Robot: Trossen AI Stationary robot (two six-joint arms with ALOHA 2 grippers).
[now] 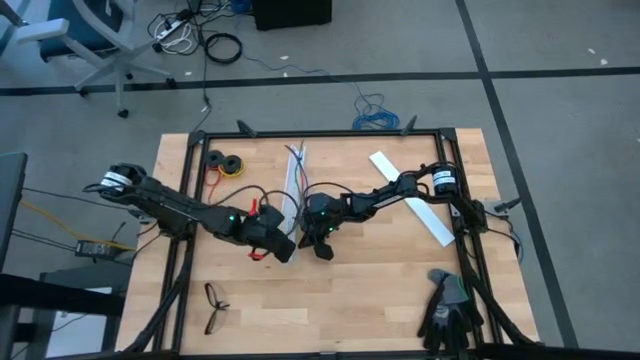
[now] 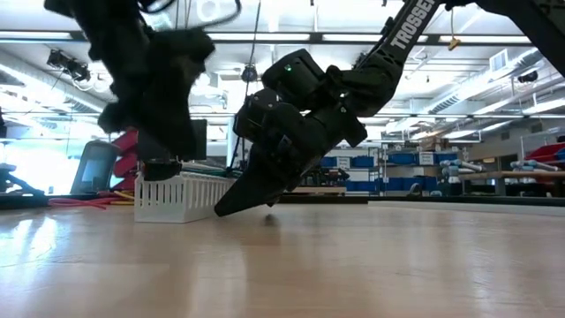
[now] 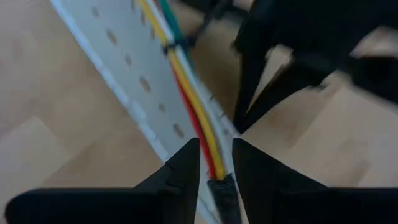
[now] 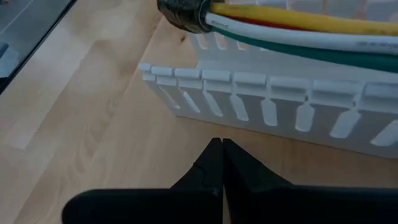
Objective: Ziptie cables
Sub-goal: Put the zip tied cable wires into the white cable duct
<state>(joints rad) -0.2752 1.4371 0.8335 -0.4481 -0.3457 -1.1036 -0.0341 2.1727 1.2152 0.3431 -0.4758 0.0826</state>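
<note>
two grippers meet at the white slotted strip [image 4: 261, 99], where the cables [image 3: 193, 106] run lengthwise. left gripper [image 3: 214, 163] hovers above the bundle's black-wrapped end, fingers parted over it, grip unclear. right gripper [image 4: 222, 163], clenched empty, sits just beside the strip's wall.

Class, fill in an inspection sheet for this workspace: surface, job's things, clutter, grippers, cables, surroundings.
Surface: wooden table in a black frame.
Job's things: cable bundle lying along the slotted white strip, one end in a dark wrap; a ziptie cannot be made out.
Clutter: eyeglasses, black gloves, black tape rolls, flat white strip.
Grippers: left gripper part open above the bundle's end; right gripper shut, beside the slotted strip.
Cables: loose leads on the floor.
Surroundings: office chair.
</note>
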